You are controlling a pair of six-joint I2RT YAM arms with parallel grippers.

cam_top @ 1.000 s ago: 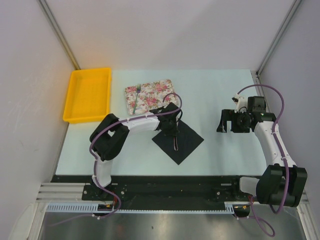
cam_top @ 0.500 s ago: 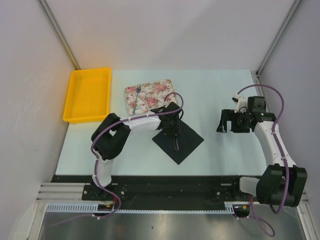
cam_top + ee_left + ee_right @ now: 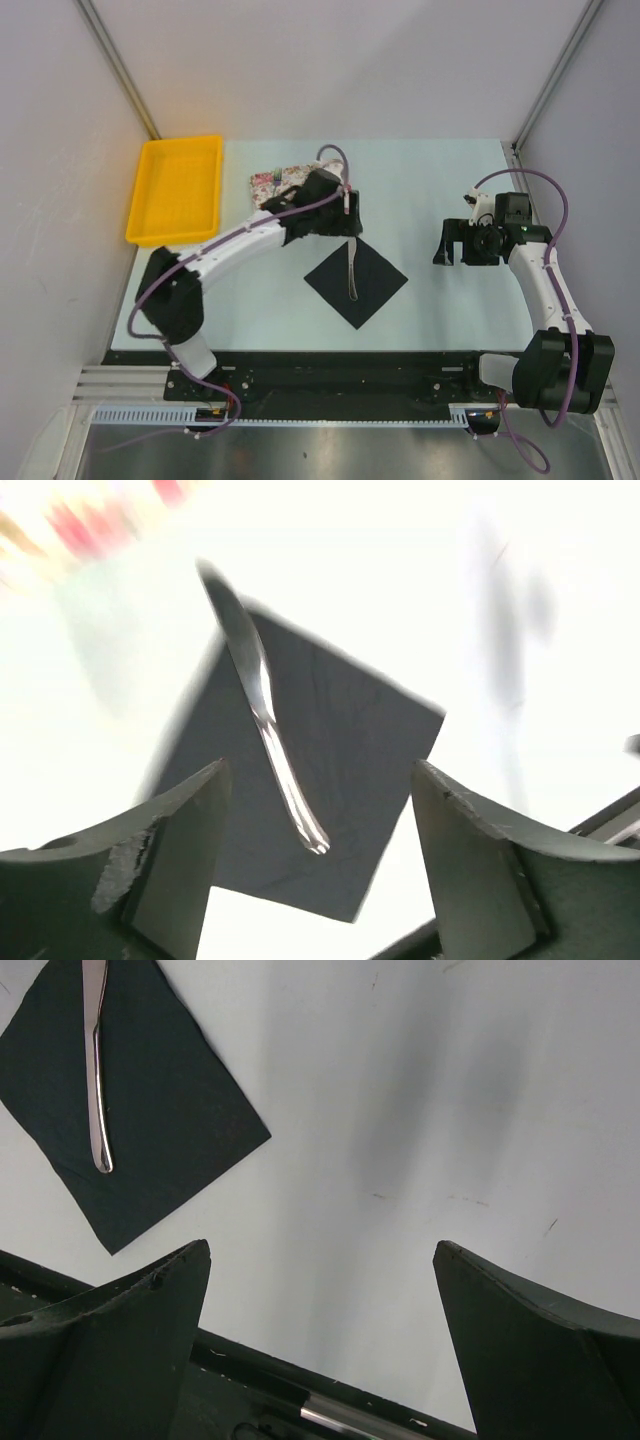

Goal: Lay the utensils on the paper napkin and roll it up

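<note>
The black paper napkin lies as a diamond on the table's middle. One utensil, a slim silvery knife, rests on it lengthwise. It also shows in the left wrist view as the knife on the napkin. My left gripper hangs just behind the napkin, open and empty, above the knife. A fork lies on the floral tray, which my left arm mostly hides. My right gripper hovers open over bare table at the right. Its camera sees the napkin and knife.
A yellow bin stands at the back left, beside the floral tray. The black rail along the table's near edge shows under the right gripper.
My left gripper has opened and let go of the knife, which now lies on the napkin. The left arm has risen and drawn back toward the floral tray. The right arm has not moved.
</note>
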